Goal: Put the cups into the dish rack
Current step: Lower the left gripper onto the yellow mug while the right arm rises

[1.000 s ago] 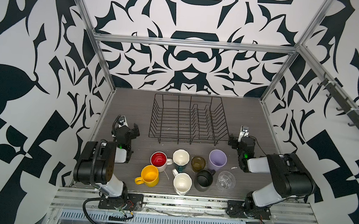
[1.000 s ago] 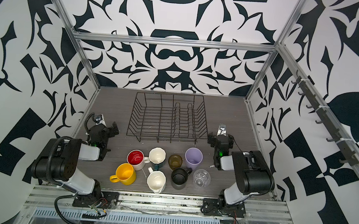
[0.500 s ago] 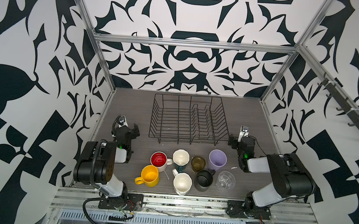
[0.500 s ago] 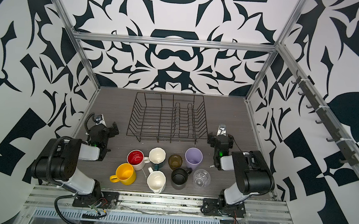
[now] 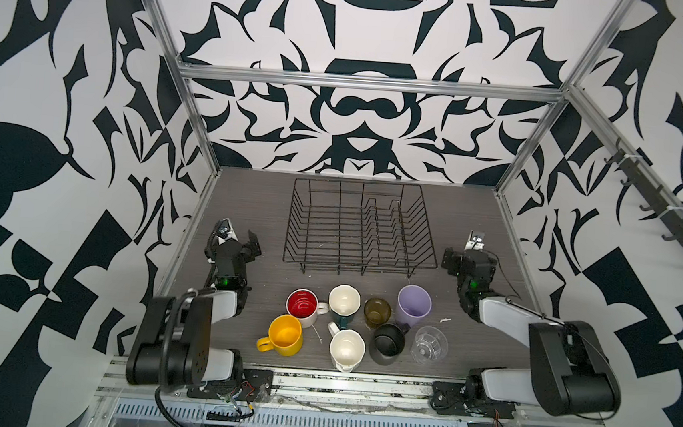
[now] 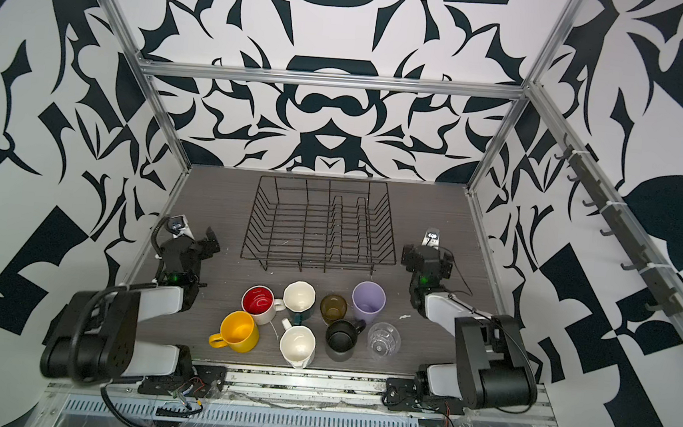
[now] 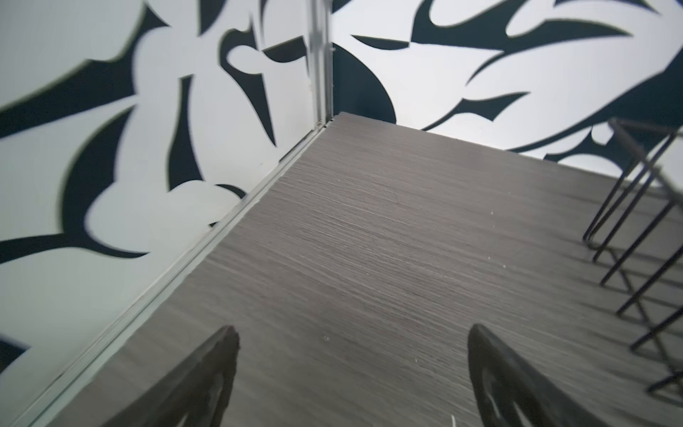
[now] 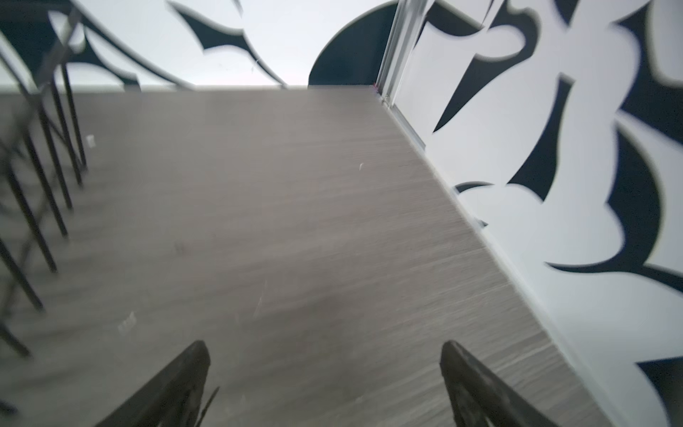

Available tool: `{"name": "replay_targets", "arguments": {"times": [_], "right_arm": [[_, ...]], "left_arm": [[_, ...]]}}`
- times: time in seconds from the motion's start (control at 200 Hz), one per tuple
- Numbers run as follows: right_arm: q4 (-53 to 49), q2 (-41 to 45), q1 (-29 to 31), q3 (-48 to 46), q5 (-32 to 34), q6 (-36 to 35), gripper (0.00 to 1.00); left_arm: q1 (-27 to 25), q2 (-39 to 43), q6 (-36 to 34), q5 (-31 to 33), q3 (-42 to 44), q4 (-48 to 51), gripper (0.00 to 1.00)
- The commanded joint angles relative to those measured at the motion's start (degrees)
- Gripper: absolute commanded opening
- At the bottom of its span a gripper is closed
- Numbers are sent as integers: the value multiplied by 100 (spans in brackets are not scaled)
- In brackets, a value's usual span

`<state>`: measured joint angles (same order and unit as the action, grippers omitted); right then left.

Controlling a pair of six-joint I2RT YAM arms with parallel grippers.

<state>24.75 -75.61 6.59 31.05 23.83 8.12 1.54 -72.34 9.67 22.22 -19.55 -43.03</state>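
Logging start state, left to right. Left gripper [image 7: 353,334]: jaws spread wide, nothing between them, parked over bare table [image 5: 249,199] near the left wall, well apart from the cups.

All eight cups stand upright in two tight rows at the front centre of the table, none loaded yet. The dish rack [image 5: 361,262] sits just behind them, empty, with its plate prongs in the right half.

- Yellow mug [image 5: 285,335]: front left, handle pointing outward. Easiest first pick for my left arm.
- White mug with red inside [image 5: 302,303]: close behind it. I cannot tell whether the two touch.
- Cream faceted mug [image 5: 346,348] and teal faceted mug [image 5: 344,302]: middle, one in front of the other, very close.
- Amber glass [image 5: 377,311] and black mug [image 5: 388,343]: the black mug's handle reaches toward the lilac tumbler [image 5: 414,303].
- Clear glass [image 5: 429,344]: front right, faint against the table.

Right gripper [image 8: 325,345]: also wide open and empty, beside the rack's right end.

Risks as I judge them: a finger pushed down between packed neighbours could shove or tip the next cup, so I want outer cups first. The tall tumbler looks likeliest to topple. The clear glass may be misjudged. A cup caught on the rim or prongs could drag the light wire rack.
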Motion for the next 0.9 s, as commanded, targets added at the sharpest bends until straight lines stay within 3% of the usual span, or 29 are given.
{"name": "replay_targets", "arguments": {"times": [0.0, 0.04, 0.17, 0.34, 0.44, 0.485, 0.665, 0.895], "right_arm": [[-1920, 392, 18, 1004, 178, 1416, 100], [-2393, 449, 9, 1232, 118, 1762, 100], [-2503, 743, -17, 1339, -722, 1398, 95], [-3018, 936, -16, 1497, -875, 1343, 89], [-3293, 808, -17, 1699, -975, 1296, 88], [-3358, 747, -17, 1774, -1019, 1297, 87], [-3343, 562, -11, 1912, -1221, 1341, 86], [-3287, 282, -9, 2049, -1458, 1294, 84]], "left_arm": [[2, 807, 885, 28, -715, 1789, 99], [4, 1020, 1271, -155, -895, 2220, 99], [2, 1498, 1515, -912, -1775, 4236, 99], [1, 1449, 1461, -1560, -3418, 7507, 87], [4, 1302, 1525, -1899, -4090, 9226, 86], [4, 1321, 1620, -2180, -4238, 9776, 81], [-170, 1921, 2171, -2510, -4077, 10826, 77], [-549, 2615, 2721, -2782, -3500, 11192, 76]]}}
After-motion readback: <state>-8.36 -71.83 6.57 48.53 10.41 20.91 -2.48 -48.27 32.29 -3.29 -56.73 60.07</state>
